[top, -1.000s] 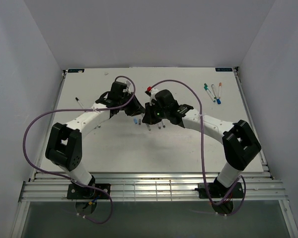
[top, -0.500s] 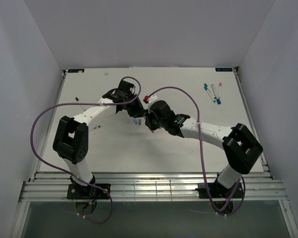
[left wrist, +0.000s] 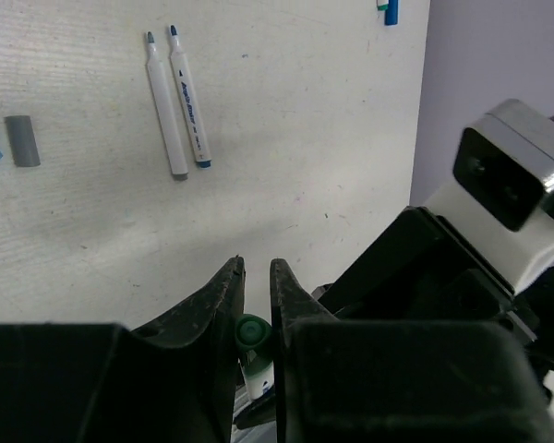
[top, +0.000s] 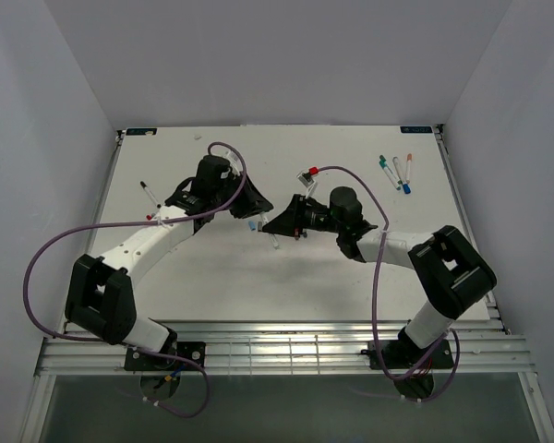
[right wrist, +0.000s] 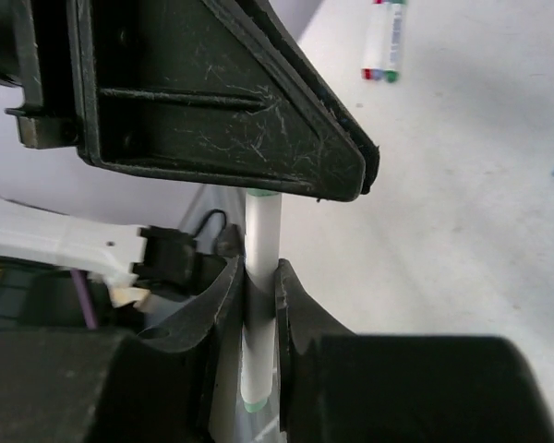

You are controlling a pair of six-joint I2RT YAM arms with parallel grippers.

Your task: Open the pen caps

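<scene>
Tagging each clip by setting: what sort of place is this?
Probably a lab robot test cell: a white table boxed in by plain white walls, two arms bolted to a slotted rail at its near edge, and pens laid out as props.

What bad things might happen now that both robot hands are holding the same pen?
The green cap is a small round thing between the left hand's fingers, so the hand might slip off it and leave the cap on. The right hand grips the thin white pen right next to the left hand, so a crooked pull might bend the pen or make the two hands bump.
</scene>
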